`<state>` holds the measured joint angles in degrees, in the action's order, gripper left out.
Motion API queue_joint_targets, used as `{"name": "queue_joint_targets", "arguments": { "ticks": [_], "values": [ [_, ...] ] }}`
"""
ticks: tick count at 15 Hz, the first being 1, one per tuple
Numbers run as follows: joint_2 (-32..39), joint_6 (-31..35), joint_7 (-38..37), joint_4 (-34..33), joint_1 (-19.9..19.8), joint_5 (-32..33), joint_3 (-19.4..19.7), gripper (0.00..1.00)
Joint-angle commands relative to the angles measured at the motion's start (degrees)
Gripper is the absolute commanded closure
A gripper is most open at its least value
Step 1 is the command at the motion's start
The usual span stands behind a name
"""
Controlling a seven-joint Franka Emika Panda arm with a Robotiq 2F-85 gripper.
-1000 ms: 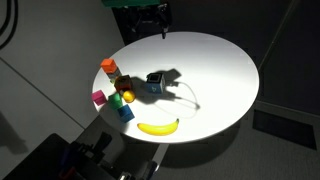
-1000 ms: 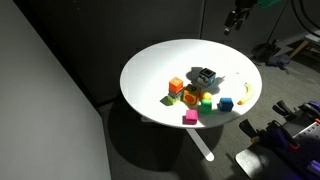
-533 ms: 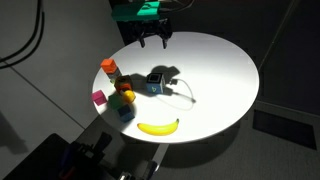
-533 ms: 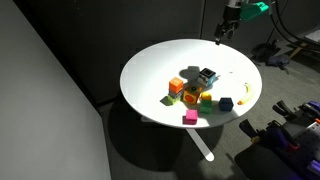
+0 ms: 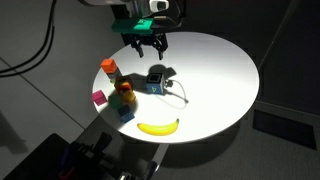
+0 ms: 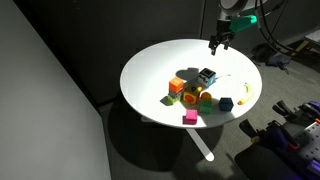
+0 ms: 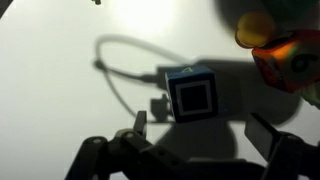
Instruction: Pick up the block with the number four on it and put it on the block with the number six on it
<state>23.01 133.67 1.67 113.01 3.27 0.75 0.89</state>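
The block with the number four is a blue cube with a black top face and a white square outline on it. It sits near the table's middle in both exterior views. My gripper is open and empty, hanging above the table just short of this block, also seen in both exterior views. The block with the number six, reddish-orange with a greenish face, lies to the right of the blue cube in the wrist view, within the cluster of blocks.
A round white table carries a banana, a plain orange block, a pink block, a darker blue block and a yellow piece. A thin loop of shadow lies by the blue cube.
My gripper has come down from beyond the table's far edge and moved in over the table toward the blue cube. The blocks have not moved.
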Motion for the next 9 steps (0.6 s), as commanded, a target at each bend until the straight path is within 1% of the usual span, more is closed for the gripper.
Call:
{"name": "queue_joint_targets", "arguments": {
  "ticks": [1, 9],
  "values": [
    [0.28, -0.33, -0.32, -0.14, -0.60, 0.43, -0.74, 0.00],
    [0.73, -0.84, -0.34, -0.59, -0.55, 0.45, -0.74, 0.00]
  ]
}}
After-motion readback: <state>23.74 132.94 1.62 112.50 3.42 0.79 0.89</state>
